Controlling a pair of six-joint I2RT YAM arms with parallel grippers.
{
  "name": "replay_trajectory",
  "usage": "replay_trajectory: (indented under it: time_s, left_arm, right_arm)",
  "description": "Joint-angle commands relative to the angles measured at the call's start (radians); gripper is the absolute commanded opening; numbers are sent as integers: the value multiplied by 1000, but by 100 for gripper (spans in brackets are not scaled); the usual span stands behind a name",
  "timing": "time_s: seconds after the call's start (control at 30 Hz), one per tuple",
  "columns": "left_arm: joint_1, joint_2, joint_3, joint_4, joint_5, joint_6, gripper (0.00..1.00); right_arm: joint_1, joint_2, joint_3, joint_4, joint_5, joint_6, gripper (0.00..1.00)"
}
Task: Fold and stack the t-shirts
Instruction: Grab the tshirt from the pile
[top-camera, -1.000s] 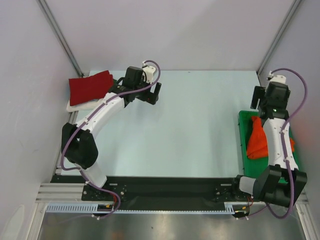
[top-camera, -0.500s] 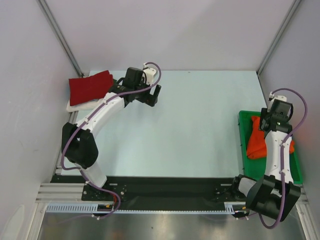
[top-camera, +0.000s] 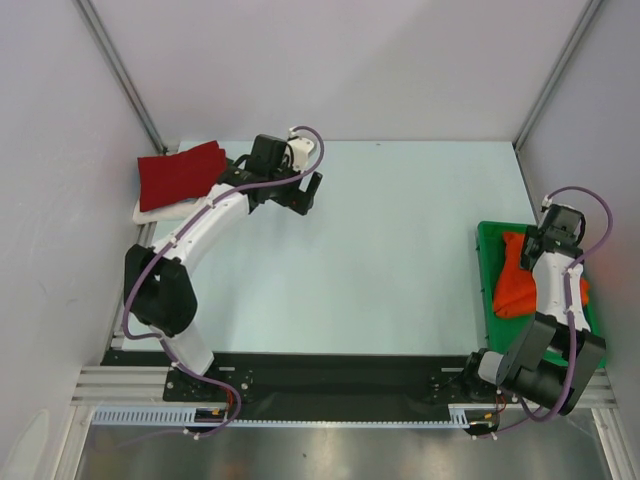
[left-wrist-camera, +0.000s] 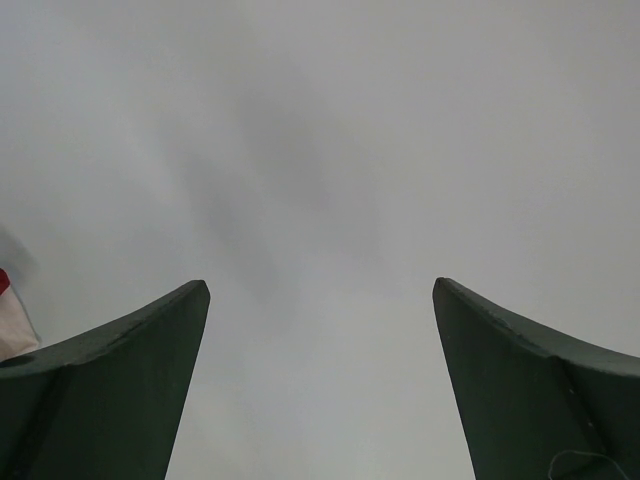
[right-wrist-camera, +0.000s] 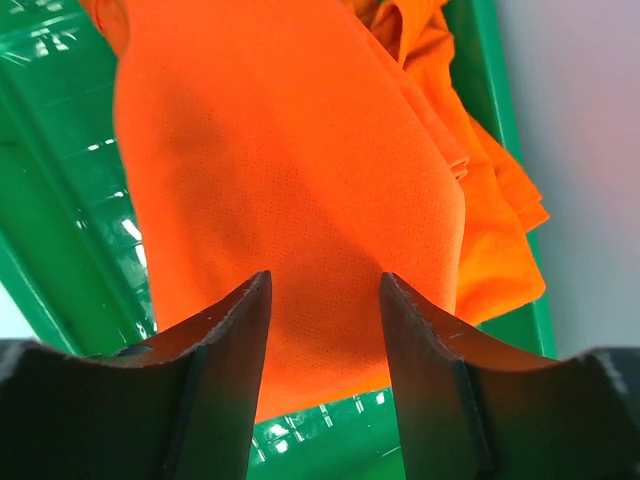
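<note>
Bright orange t-shirts (top-camera: 512, 285) lie crumpled in the green bin (top-camera: 487, 235) at the right. My right gripper (right-wrist-camera: 325, 290) points down just above the orange cloth (right-wrist-camera: 300, 180), its jaws partly apart with nothing pinched between them. From above, the right gripper (top-camera: 548, 238) sits over the bin's far end. A folded dark red t-shirt (top-camera: 180, 172) rests on a folded white one (top-camera: 150, 212) at the far left. Just to the right of that stack, my left gripper (top-camera: 305, 193) stands wide open and empty over bare table (left-wrist-camera: 320, 150).
Grey walls close in the table on the left, back and right. The bin stands hard against the right wall. A sliver of the white folded shirt (left-wrist-camera: 8, 325) shows at the left edge of the left wrist view.
My right arm has drawn back toward the near side and lowered over the bin, and its jaws have narrowed. The left arm has not moved.
</note>
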Motion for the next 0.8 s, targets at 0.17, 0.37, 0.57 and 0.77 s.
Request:
replay_trajectory:
  time_s: [0.17, 0.37, 0.57, 0.77]
  left_arm:
    - [-4, 33, 51, 30, 7, -4, 100]
    - [-4, 42, 63, 39, -4, -4, 100]
    - [-4, 44, 70, 47, -13, -4, 100]
    - [-5, -4, 36, 56, -71, 42, 100]
  right_arm:
    - [-26, 7, -22, -24, -30, -14, 44]
    - [-72, 12, -21, -58, -90, -34, 19]
    - [-75, -10, 8, -71, -134, -34, 0]
    - [18, -48, 230, -91, -180, -24, 0]
